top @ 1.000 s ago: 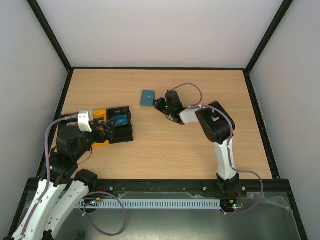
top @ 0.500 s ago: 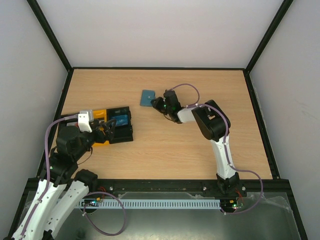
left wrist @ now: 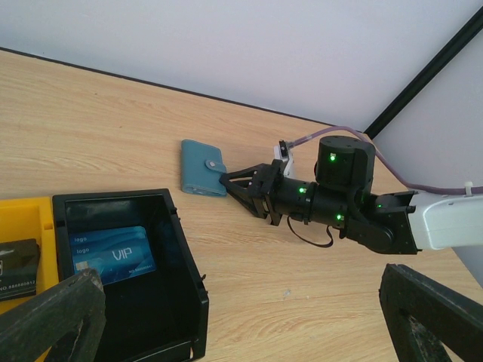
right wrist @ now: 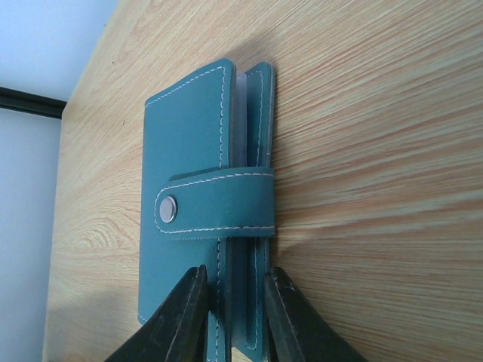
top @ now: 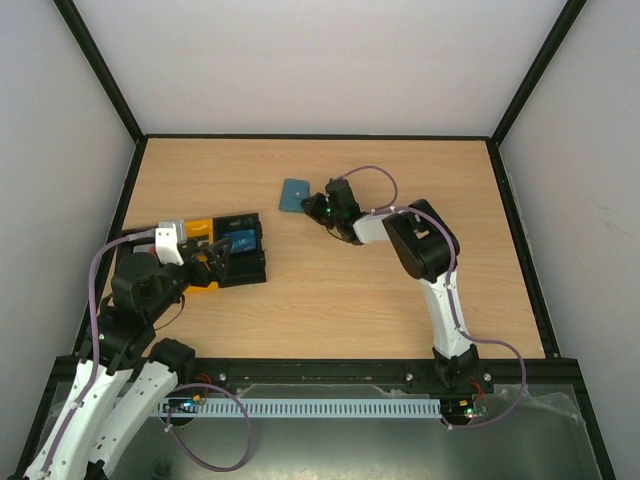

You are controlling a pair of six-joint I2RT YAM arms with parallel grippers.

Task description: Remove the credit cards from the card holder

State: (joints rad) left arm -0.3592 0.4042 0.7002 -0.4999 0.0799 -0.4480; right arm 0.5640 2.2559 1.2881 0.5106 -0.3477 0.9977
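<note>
Teal card holder (right wrist: 211,196), strap snapped shut: located on the desk (top: 340,290), far middle, one end between the right hand's part-open fingers. Left hand (left wrist: 241,309): spread wide, nothing grasped, held above the black tray (left wrist: 181,249), in which a blue card (left wrist: 112,255) is laid.

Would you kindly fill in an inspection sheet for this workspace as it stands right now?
Surface: wooden table, light grain.
Job's things: card holder closed, strap snapped, on the table's far half.
Clutter: black tray holding a blue card; yellow tray against it.
Grippers: left gripper open above the trays; right gripper part open at the holder's near edge.
Cables: purple cable looped along each arm, nothing snagged.
Surroundings: white walls, black frame rails.
</note>
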